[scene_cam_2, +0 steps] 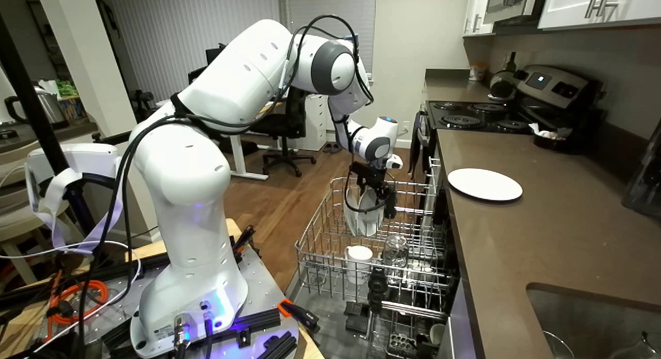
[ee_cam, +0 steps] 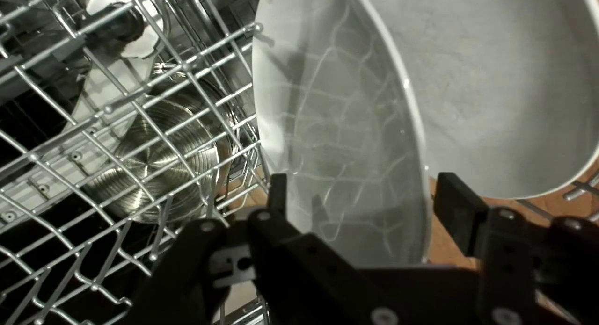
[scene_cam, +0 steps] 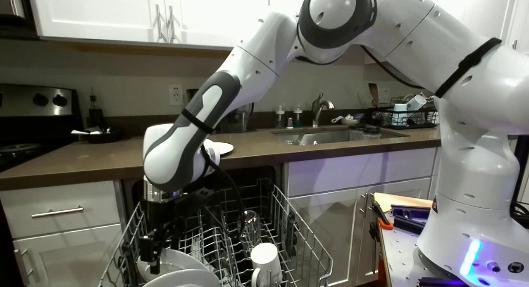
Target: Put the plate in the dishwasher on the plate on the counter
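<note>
Two pale plates stand on edge in the pulled-out dishwasher rack (scene_cam: 314,241). One plate (scene_cam: 175,258) is beneath my gripper; it also shows in an exterior view (scene_cam_2: 371,212) and in the wrist view (ee_cam: 346,128). The other plate (scene_cam: 186,278) stands beside it, and in the wrist view (ee_cam: 505,91) it lies to the right. My gripper (ee_cam: 365,198) is open, with one finger on each side of the first plate. A gap shows between the right finger and the plate; contact at the left finger is unclear. A white plate (scene_cam_2: 485,184) lies flat on the counter (scene_cam_2: 557,235).
A white mug (scene_cam_2: 358,263) and a clear glass (scene_cam_2: 396,250) stand in the same rack. A metal pan (ee_cam: 154,161) shows below the rack wires. The counter edge runs along the rack, with a sink (scene_cam: 318,136) and a stove (scene_cam_2: 480,116) along it.
</note>
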You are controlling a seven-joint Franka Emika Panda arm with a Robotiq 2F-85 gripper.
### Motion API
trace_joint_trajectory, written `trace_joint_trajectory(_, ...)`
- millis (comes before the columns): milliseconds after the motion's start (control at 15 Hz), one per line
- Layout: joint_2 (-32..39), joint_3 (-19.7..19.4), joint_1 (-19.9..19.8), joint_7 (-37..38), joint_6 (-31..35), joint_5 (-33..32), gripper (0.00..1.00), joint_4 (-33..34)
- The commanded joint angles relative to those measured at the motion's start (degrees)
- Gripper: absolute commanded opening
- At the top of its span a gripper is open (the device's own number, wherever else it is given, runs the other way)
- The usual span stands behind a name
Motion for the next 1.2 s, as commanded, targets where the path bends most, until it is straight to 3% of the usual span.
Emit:
trace_joint_trajectory(0,-1.83,2.65,-2.41,-0.91,3.75,2.48,0.51,-3.71)
trace_joint_trajectory(67,-1.90,3.04,-2.71,-1.01,4.24,2.77,0.43,-4.06)
trace_joint_trajectory(133,-2.02,3.37,-2.97,-0.97,4.35,3.08,0.50,-4.34)
trace_joint_trajectory(267,-2.48,3.74,-3.25,-0.85,4.39,3.42,0.78,-4.96)
trace_joint_trajectory(533,-4.02,3.99,-3.52,-0.73,3.29,3.75,0.95,-6.54)
trace_joint_trajectory(667,-4.95,4.28,-3.87,-0.88,3.14,3.96,0.94,-7.62)
trace_joint_trajectory(733,-5.46,4.47,-4.12,-1.15,3.24,4.05,0.67,-8.28)
trace_joint_trajectory(867,-6.45,4.54,-4.32,-1.15,3.21,4.15,0.65,-9.48)
trace_joint_trajectory(1133,-7.68,4.76,-4.80,-1.48,3.22,4.36,0.37,-11.06)
